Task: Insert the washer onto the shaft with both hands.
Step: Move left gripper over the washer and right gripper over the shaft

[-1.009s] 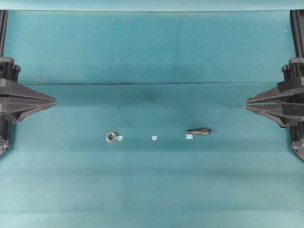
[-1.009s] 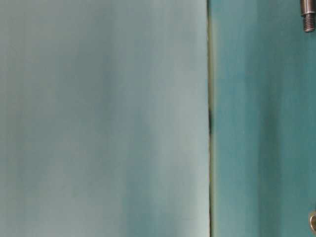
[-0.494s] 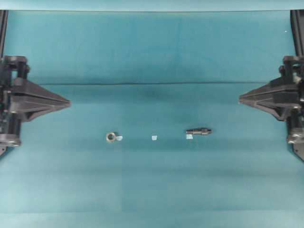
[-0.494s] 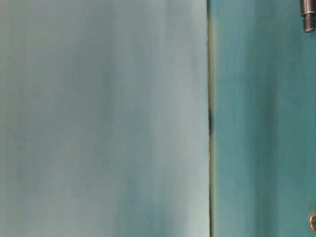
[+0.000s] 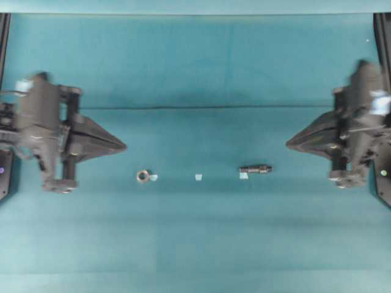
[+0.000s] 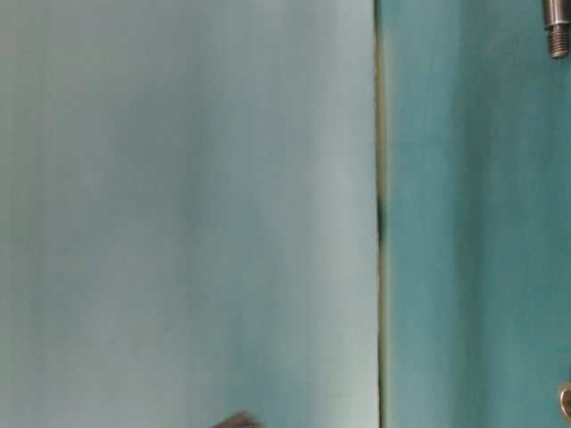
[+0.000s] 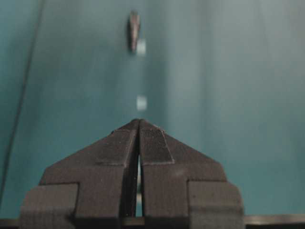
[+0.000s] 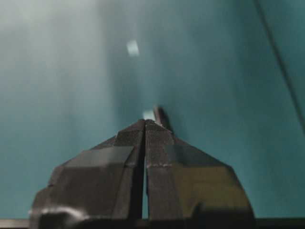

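Teal cloth covers the tabletop (image 5: 195, 244), with a fold line running across it above the parts.

On the left gripper (image 5: 122, 146) the two pointed black fingers (image 7: 119, 157) are pressed together at their tips with only a thin slit lower down, and they hold nothing. Its tip points toward the middle of the tabletop, above and to the left of the washer (image 5: 142, 176), clearly apart from it. The lattice body behind it looks smeared in the overhead view.

On the right gripper (image 5: 290, 145) the fingers (image 8: 167, 162) are likewise closed tip to tip and empty. That tip points inward, above and to the right of the shaft (image 5: 255, 168), not touching it. In the right wrist view the shaft's end (image 8: 160, 117) shows just past the fingertips.

The washer lies flat, hole up, left of centre, with a pale blue tape square (image 5: 154, 177) just beside it. A second tape square (image 5: 198, 177) sits midway between washer and shaft, and a third (image 5: 244, 176) is beside the shaft's left end. The shaft lies on its side, lengthwise across the view, well apart from the washer.
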Available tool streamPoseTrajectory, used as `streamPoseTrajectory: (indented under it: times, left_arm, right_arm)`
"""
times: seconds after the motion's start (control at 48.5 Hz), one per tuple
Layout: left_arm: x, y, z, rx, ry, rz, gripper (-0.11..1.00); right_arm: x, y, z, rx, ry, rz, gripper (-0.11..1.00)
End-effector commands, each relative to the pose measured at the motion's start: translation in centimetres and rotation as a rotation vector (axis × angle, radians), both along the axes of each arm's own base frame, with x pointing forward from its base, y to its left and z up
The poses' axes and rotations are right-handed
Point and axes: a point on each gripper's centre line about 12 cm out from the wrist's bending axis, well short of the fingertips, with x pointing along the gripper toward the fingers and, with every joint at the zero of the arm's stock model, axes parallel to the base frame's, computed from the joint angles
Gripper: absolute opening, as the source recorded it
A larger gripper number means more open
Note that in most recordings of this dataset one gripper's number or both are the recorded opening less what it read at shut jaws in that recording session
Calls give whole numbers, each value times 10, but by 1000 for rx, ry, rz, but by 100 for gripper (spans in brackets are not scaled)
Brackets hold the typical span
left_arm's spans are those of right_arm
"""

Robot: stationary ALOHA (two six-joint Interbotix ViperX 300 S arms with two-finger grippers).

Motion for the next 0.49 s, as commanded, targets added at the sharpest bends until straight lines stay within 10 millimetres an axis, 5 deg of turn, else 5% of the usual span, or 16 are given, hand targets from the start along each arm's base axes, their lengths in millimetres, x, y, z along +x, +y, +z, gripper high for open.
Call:
streamPoseTrajectory:
  times: [0.0, 0.474]
  left_arm:
    - [12, 1, 3, 4, 57, 1, 2]
    - [49, 1, -58, 3, 466, 3, 2]
  right_arm:
    - [14, -1, 3, 2, 37, -1, -10]
    - [54, 0, -33, -38, 350, 73, -10]
